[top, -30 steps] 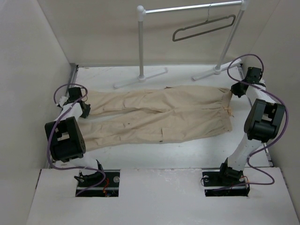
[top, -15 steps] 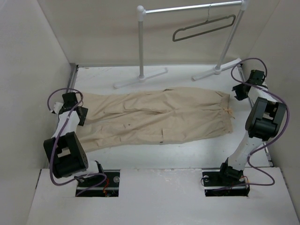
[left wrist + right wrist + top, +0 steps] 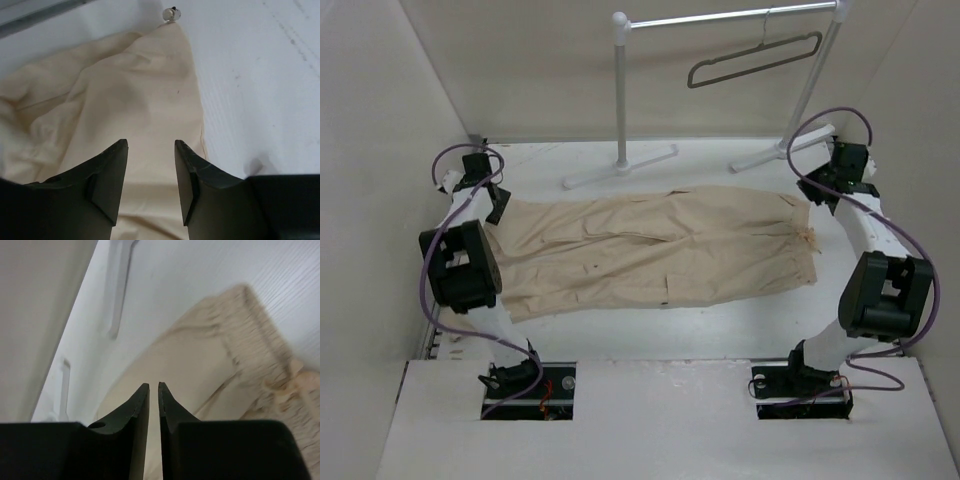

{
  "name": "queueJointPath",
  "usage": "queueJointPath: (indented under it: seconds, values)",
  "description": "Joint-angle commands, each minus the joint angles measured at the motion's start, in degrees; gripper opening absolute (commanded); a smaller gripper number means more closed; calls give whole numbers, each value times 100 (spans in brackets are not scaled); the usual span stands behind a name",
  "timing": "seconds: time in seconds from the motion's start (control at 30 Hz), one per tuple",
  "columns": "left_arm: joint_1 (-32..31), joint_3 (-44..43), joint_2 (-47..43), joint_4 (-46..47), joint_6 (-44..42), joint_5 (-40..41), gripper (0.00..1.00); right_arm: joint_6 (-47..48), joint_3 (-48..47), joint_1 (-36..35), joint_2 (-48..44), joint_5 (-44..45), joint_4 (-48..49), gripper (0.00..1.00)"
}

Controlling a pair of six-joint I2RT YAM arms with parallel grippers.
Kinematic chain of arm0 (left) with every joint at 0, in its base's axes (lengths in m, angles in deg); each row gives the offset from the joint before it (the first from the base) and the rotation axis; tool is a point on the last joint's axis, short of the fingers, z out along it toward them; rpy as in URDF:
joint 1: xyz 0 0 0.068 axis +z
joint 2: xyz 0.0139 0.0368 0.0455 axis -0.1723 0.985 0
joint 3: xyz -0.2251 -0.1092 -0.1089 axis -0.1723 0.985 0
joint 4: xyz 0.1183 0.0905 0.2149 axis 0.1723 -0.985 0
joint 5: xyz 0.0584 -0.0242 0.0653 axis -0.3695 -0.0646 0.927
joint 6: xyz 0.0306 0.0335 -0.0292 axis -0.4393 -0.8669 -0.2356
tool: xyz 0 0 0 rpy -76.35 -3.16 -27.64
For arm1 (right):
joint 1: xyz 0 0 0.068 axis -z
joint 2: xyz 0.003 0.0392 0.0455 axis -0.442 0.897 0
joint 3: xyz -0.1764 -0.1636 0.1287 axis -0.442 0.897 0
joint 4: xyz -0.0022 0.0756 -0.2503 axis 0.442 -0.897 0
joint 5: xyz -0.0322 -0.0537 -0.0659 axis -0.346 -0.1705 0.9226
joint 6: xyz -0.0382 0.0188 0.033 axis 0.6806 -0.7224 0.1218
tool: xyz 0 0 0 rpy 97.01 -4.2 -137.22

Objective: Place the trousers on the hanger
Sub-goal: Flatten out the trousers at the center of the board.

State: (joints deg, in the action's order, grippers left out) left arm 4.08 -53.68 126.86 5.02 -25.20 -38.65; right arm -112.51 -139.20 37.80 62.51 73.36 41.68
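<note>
Trousers [image 3: 660,250] lie spread flat on the counter [image 3: 720,325], likely for easy pickup; the hanger [image 3: 755,60] hangs on the garment rack [image 3: 620,90]. Left gripper [image 3: 150,145] gapes empty above a leg end; right gripper [image 3: 153,387] seems nearly closed, empty.

FREE: bare bench [image 3: 720,325] strip along near edge, between trousers [image 3: 650,250] and arm bases [image 3: 528,385]; bare far-left corner | BLOCKED: trousers spread flat across the middle; rack feet [image 3: 620,166] and rack posts [image 3: 621,90] along far edge; hanger [image 3: 755,60] hanging on the rail [image 3: 730,16] above far-right corner | TIGHT: side walls [image 3: 380,150] close beside both trouser ends
</note>
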Motion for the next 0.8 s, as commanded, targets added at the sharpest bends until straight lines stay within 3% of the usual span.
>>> queueJointPath:
  seconds: [0.0, 0.2, 0.33, 0.43, 0.5, 0.6, 0.77]
  values:
    - [63, -687, 656, -146, -205, -234, 39, 153, 443, -484, -211, -141, 101, 18]
    - [125, -1513, 1623, -366, -363, 161, 37, 48, 1708, -669, -984, -360, 198, 20]
    - [116, -2505, 2334, -471, -416, 267, 38, 65, 2386, -687, -1529, -264, 75, 20]
    - [81, -3621, 2915, -708, -442, 162, 40, 100, 2571, -652, -1837, -80, -118, 28]
    - [-15, -4316, 3179, -919, -477, 4, 40, 206, 2440, -660, -1794, -9, -215, 41]
    - [-182, -4179, 2830, -815, -433, -207, 41, 522, 2028, -573, -1461, 296, -295, 60]
    - [-323, -2932, 1722, -235, -504, 90, 43, 882, 966, 50, -505, 975, -268, 66]
